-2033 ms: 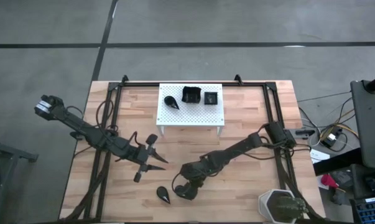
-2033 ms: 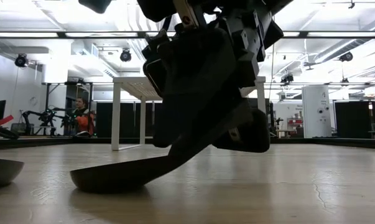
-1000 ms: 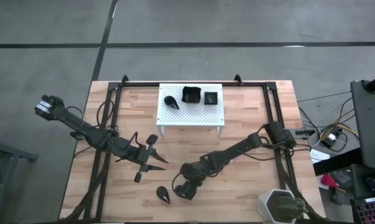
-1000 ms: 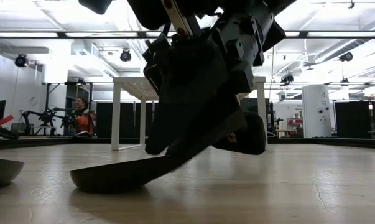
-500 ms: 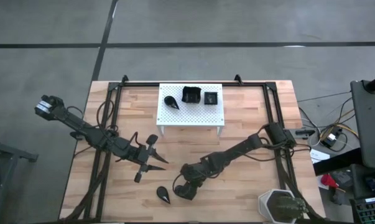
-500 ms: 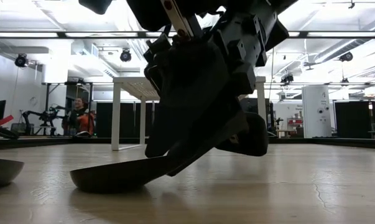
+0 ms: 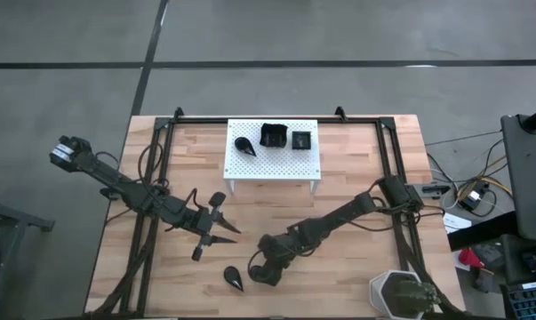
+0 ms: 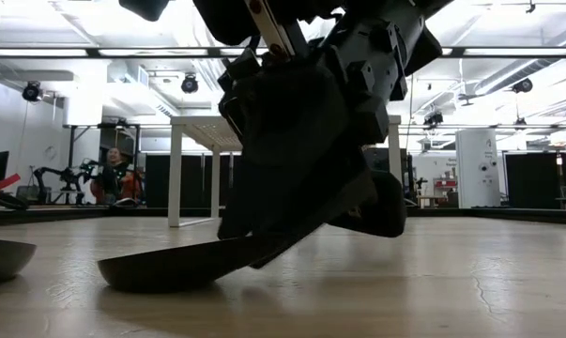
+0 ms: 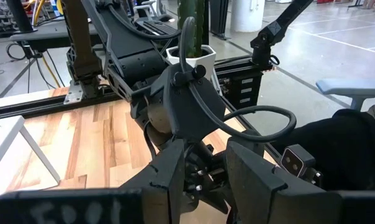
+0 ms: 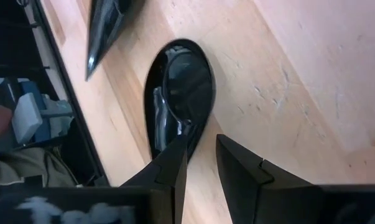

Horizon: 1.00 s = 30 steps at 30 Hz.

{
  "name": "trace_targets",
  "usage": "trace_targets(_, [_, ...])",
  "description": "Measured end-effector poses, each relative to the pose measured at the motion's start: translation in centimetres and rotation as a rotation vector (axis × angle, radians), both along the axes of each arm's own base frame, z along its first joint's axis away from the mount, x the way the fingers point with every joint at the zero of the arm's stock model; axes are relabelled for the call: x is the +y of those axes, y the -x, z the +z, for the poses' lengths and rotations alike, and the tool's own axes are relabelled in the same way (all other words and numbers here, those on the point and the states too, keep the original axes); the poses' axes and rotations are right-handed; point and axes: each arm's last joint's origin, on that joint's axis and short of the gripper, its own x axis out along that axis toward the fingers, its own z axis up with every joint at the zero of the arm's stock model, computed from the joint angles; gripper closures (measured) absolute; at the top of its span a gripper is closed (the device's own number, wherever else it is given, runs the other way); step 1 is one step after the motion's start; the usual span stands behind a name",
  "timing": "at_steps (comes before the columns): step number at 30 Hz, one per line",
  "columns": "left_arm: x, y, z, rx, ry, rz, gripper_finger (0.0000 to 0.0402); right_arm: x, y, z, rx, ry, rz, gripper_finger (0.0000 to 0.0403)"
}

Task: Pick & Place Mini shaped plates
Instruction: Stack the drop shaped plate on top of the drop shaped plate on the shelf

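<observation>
The high view looks straight down on the whole table, the low view sits at tabletop level right against the right gripper and its teardrop plate — the same plate fills the right wrist view — while the left wrist view faces across toward that arm.

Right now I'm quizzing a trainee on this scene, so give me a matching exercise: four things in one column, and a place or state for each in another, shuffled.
Things:
1. pot
2. stand
3. left tool
4. right tool

Places or states:
A. part open at the tip of a plate on the table
B. white, perforated
C. open, holding nothing
D. at the table corner on the right arm's side

Pairs: 1-D, 2-B, 3-C, 4-A
</observation>
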Motion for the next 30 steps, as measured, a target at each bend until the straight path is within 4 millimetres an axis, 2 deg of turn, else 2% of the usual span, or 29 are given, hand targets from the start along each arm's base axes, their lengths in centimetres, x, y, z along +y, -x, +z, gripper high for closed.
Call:
trace_targets(14, [0.03, 0.05, -0.33, 0.009, -0.003, 0.0, 0.0286, 0.15, 0.04, 0.0, -0.008, 0.011, -0.006, 0.0322])
trace_targets(25, [0.03, 0.06, -0.39, 0.012, 0.0, 0.001, 0.0288, 0.13, 0.06, -0.03, -0.021, 0.028, 0.018, 0.0387])
trace_targets(30, [0.02, 0.06, -0.39, 0.013, 0.006, 0.001, 0.0288, 0.03, 0.02, -0.02, -0.031, 0.041, 0.032, 0.0394])
